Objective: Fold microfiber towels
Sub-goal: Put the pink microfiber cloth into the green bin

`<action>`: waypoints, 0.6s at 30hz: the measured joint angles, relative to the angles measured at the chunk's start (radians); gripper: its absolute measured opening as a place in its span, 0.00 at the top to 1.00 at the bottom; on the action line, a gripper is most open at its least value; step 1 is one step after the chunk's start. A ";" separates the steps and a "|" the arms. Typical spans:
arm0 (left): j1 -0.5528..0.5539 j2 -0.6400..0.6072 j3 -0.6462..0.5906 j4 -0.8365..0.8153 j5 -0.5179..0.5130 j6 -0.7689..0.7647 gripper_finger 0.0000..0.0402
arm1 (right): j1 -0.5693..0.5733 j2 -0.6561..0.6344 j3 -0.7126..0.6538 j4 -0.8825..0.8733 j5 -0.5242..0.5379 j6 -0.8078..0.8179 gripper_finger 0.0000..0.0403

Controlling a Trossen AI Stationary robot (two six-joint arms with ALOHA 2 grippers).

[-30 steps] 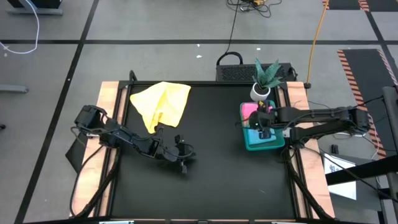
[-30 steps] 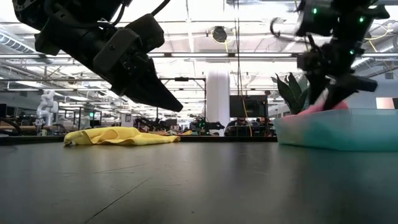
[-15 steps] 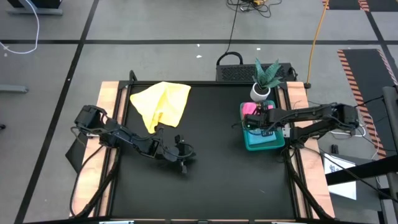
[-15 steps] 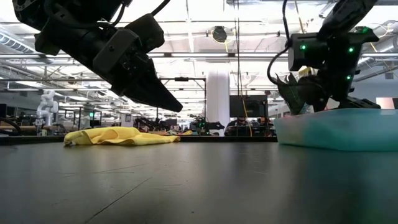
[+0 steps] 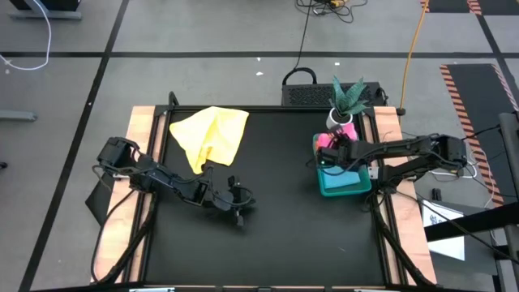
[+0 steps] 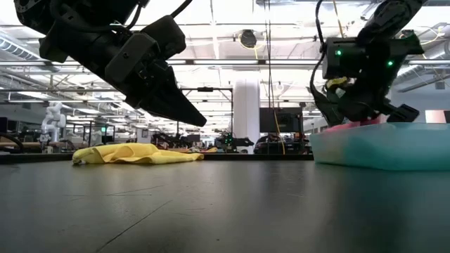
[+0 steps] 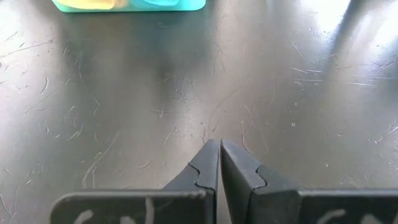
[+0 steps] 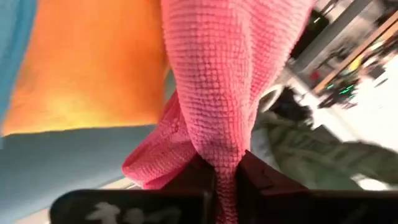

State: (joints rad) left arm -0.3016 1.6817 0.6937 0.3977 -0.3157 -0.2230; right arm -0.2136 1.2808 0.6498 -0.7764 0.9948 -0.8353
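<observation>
Pink towel (image 8: pixel 230 74), nubby knitted microfiber pinched between the right gripper (image 8: pixel 225 177) fingers; beneath it, smooth teal plastic tray (image 5: pixel 345 182) on scuffed, semi-gloss black tabletop (image 7: pixel 199 87).

A black table top (image 5: pixel 276 219) is framed along its left and right edges by pale wood strips (image 5: pixel 139 130). Near the rear left corner a bright yellow microfiber towel (image 5: pixel 212 134) is seen. Toward the right edge a teal-green plastic tray (image 5: pixel 345 185) is seen, with a hot-pink microfiber towel (image 8: pixel 233 74) of fine waffle-dotted weave and an orange-yellow towel (image 8: pixel 93 68) in it. A potted plant with striped green leaves (image 5: pixel 349 96) is set in a white pot (image 5: pixel 339 122). Both arms are dark; the floor is grey with black lines.
</observation>
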 joint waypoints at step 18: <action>-0.015 0.000 0.000 -0.005 0.000 0.009 0.95 | 0.006 -0.001 -0.095 0.144 -0.095 -0.147 0.82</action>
State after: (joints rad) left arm -0.3164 1.6817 0.6937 0.3931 -0.3153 -0.2138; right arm -0.2073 1.2800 0.5545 -0.6323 0.9002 -0.9826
